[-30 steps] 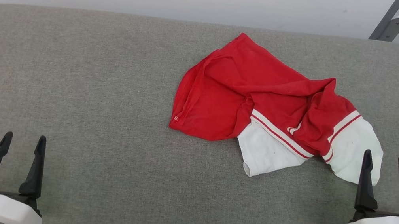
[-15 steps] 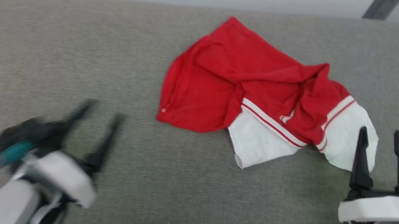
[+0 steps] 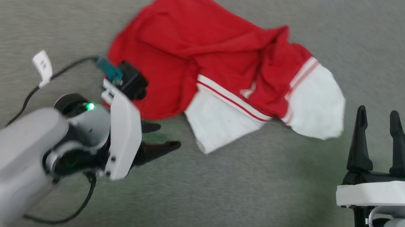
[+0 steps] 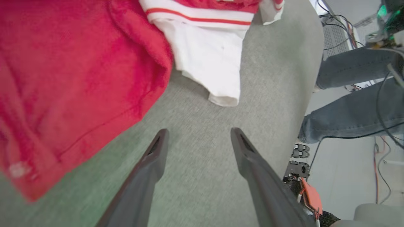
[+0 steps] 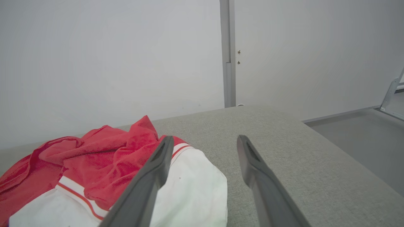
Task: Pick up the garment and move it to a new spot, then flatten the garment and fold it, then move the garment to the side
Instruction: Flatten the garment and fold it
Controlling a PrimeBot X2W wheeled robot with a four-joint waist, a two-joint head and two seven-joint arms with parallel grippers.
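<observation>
The garment [image 3: 196, 47] lies crumpled on the grey cushioned surface [image 3: 253, 202], red body to the left, two white sleeves with striped trim to the right; its print is hidden. It fills the top left of the left wrist view [image 4: 69, 69] and the lower left of the right wrist view [image 5: 104, 164]. My left gripper [image 3: 164, 138] is open, turned sideways, just in front of the red hem and left of the near white sleeve [image 3: 221, 122]. Open too, my right gripper [image 3: 378, 117] points level and forward a little right of the far white sleeve [image 3: 318, 103], touching nothing.
The cushioned surface ends at a rounded edge [image 4: 311, 78] on the right. Beyond it stand a person's legs in jeans [image 4: 353, 91], cables and equipment on the floor. A white wall [image 5: 110, 63] with a grey post [image 5: 228, 53] rises behind the surface.
My left arm swung down and right, turning its gripper sideways toward the garment's hem. The head camera shifted, so the whole scene slid left and up. The garment itself lies as before.
</observation>
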